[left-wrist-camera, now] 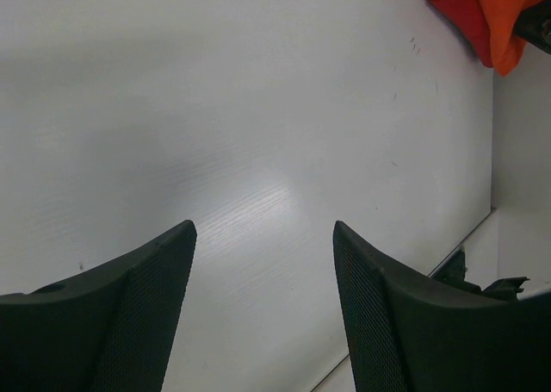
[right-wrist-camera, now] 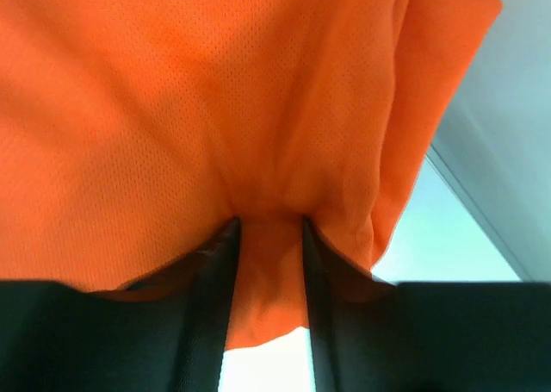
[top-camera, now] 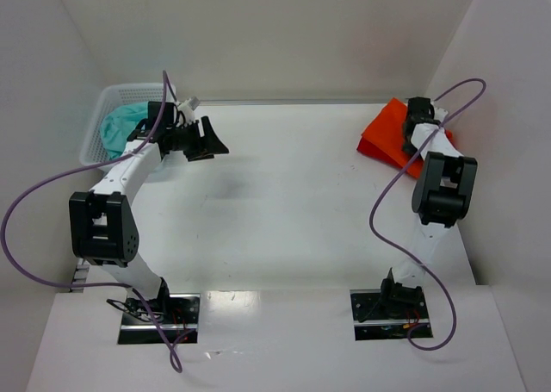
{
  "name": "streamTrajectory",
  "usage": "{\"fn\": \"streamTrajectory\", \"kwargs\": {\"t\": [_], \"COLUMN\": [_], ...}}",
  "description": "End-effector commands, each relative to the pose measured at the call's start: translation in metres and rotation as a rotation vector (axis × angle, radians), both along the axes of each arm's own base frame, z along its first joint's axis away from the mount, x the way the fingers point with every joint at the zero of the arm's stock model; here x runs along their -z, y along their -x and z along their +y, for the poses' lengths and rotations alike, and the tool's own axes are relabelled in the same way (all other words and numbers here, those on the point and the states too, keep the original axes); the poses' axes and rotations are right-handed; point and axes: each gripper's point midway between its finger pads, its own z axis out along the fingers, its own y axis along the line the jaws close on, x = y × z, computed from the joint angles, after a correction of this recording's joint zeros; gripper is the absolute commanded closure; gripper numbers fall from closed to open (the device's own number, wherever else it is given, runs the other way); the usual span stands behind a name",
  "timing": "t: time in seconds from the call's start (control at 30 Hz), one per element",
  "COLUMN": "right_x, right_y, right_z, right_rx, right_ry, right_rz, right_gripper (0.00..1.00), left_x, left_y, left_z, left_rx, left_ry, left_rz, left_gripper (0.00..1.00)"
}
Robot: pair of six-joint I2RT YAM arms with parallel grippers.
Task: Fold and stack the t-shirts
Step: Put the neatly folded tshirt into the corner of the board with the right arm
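At the counter's far right, the opening right hand is letting go of the orange shirt, the red shirt under it. The left hand is spread wide, empty. The cloth is best let go and left where it lies.

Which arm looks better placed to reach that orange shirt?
The right. The right pincer is opening at the orange shirt in the far right corner. The left pincer hangs open over the table near the basket, far from that shirt.
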Motion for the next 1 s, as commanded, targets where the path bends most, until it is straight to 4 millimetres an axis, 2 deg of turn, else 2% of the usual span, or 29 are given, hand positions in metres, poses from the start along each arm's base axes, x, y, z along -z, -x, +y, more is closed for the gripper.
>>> {"fn": "streamTrajectory", "kwargs": {"t": [0.0,0.07,0.1,0.2,0.23,0.3,0.33,0.37,0.4,0.43,0.47,0.5,0.57,0.6,0.67,0.7,0.77,0.8,0.9,0.93,0.97], "right_x": [-0.075,-0.107,-0.138,-0.182,-0.203,-0.219,-0.238,-0.246,-0.241,-0.25,-0.274,-0.263,-0.272,-0.262,-0.258,-0.253,-0.251,-0.251,-0.251,-0.254,-0.248], "right_y": [-0.011,-0.013,-0.009,-0.004,0.004,0.011,0.02,0.027,0.034,0.043,0.057,0.065,0.082,0.088,0.096,0.105,0.116,0.126,0.142,0.145,0.145], "right_z": [0.004,0.015,0.02,0.04,0.047,0.065,0.07,0.076,0.084,0.089,0.098,0.102,0.113,0.117,0.13,0.134,0.143,0.147,0.159,0.162,0.162], "right_rx": [-0.002,-0.046,-0.059,-0.127,-0.147,-0.207,-0.212,-0.22,-0.226,-0.228,-0.243,-0.243,-0.268,-0.275,-0.319,-0.33,-0.362,-0.379,-0.429,-0.441,-0.438], "right_ry": [0.01,-0.027,-0.035,-0.093,-0.107,-0.169,-0.181,-0.194,-0.214,-0.228,-0.231,-0.25,-0.285,-0.302,-0.334,-0.342,-0.364,-0.37,-0.396,-0.398,-0.403], "right_rz": [-0.181,-0.265,-0.34,-0.459,-0.507,-0.545,-0.598,-0.629,-0.638,-0.681,-0.77,-0.766,-0.808,-0.785,-0.783,-0.784,-0.791,-0.804,-0.825,-0.834,-0.823], "right_gripper": [0.56,0.4,0.24,0.07,0.0,0.0,0.0,0.0,0.0,0.0,0.0,0.0,0.0,0.0,0.0,0.0,0.0,0.0,0.0,0.0,0.0], "left_x": [-0.017,-0.021,-0.025,-0.038,-0.05,-0.065,-0.069,-0.071,-0.081,-0.085,-0.089,-0.096,-0.104,-0.115,-0.115,-0.127,-0.126,-0.135,-0.144,-0.143,-0.148], "left_y": [-0.007,-0.008,-0.01,-0.009,-0.008,-0.008,-0.008,-0.008,-0.002,0.001,0.002,0.011,0.019,0.026,0.04,0.049,0.061,0.069,0.085,0.089,0.093], "left_z": [0.0,0.0,0.0,-0.001,-0.001,0.001,0.004,0.01,0.009,0.007,0.014,0.017,0.027,0.036,0.044,0.05,0.055,0.057,0.059,0.059,0.059], "left_rx": [0.024,0.024,0.024,0.031,0.032,0.025,0.011,-0.017,-0.031,-0.031,-0.078,-0.101,-0.151,-0.189,-0.216,-0.244,-0.265,-0.285,-0.314,-0.32,-0.323], "left_ry": [0.0,0.0,0.0,0.007,0.007,-0.007,-0.02,-0.055,-0.081,-0.121,-0.166,-0.187,-0.236,-0.264,-0.294,-0.303,-0.312,-0.301,-0.277,-0.268,-0.264], "left_rz": [-0.064,-0.073,-0.084,-0.116,-0.145,-0.192,-0.204,-0.216,-0.241,-0.268,-0.282,-0.306,-0.335,-0.375,-0.378,-0.415,-0.426,-0.45,-0.473,-0.469,-0.485], "left_gripper": [0.27,0.27,0.26,0.25,0.25,0.25,0.25,0.25,0.25,0.25,0.21,0.2,0.18,0.17,0.14,0.12,0.09,0.07,0.02,0.0,0.0]}}
